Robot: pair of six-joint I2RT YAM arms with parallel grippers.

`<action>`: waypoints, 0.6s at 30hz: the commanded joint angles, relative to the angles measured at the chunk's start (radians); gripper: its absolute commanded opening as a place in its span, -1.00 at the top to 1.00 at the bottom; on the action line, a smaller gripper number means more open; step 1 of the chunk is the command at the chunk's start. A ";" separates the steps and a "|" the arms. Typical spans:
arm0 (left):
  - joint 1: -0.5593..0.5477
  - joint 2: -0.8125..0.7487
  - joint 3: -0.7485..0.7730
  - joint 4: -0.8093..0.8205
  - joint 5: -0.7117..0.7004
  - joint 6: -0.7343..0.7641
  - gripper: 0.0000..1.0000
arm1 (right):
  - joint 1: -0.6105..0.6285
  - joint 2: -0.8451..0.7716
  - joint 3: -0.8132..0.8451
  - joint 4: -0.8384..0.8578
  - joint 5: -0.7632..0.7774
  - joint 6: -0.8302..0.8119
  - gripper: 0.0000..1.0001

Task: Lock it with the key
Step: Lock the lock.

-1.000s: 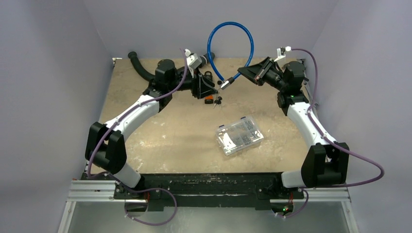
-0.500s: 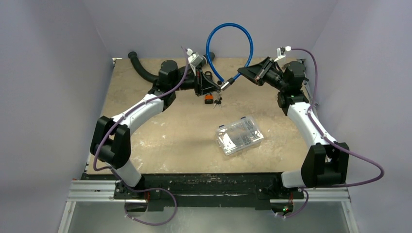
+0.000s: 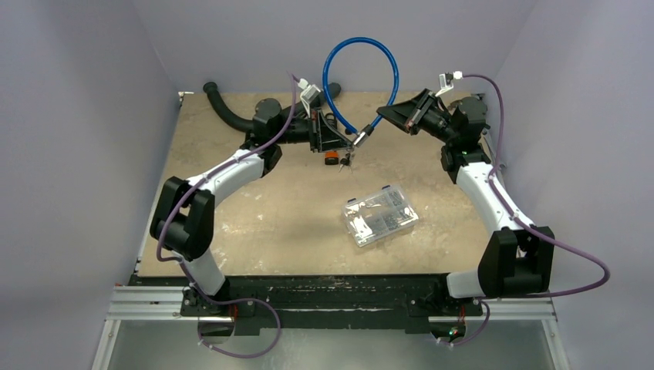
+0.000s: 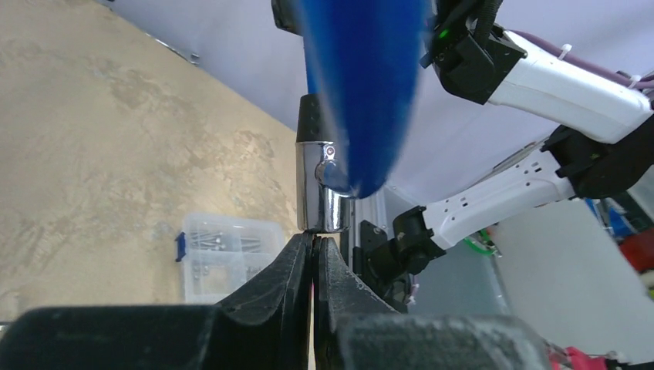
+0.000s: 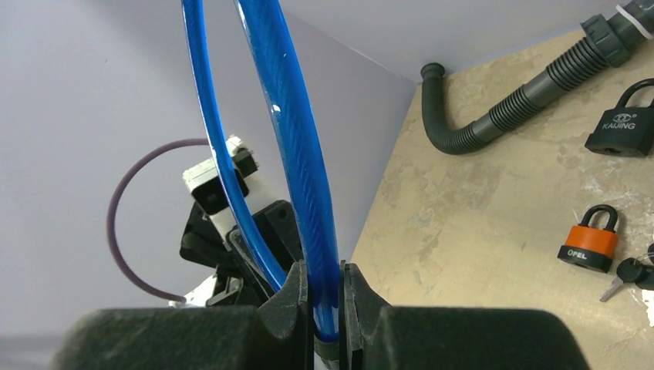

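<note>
soft, even, bright light; faint shadows on the counter. the blue cable is a close blur in the left wrist view (its chrome end glints).

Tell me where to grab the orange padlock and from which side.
Take the orange padlock by its body, pinching the two narrow sides, and come straight down from above. It appears to lie flat on the table, and the keys crowd one side.
</note>
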State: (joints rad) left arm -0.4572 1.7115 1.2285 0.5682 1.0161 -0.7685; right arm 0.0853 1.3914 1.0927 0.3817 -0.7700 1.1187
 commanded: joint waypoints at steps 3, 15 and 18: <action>0.013 0.004 -0.047 0.233 0.062 -0.211 0.72 | 0.004 -0.028 0.032 0.136 -0.022 0.019 1.00; 0.017 -0.066 -0.082 0.233 0.079 -0.129 0.42 | 0.004 -0.034 0.022 0.143 -0.013 0.006 1.00; 0.017 -0.059 -0.072 0.226 0.068 -0.124 0.43 | 0.004 -0.035 0.022 0.144 -0.008 0.012 1.00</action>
State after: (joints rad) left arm -0.4450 1.6890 1.1439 0.7536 1.0786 -0.9226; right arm 0.0868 1.3914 1.0927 0.4370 -0.7811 1.1213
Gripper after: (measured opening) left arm 0.299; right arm 0.134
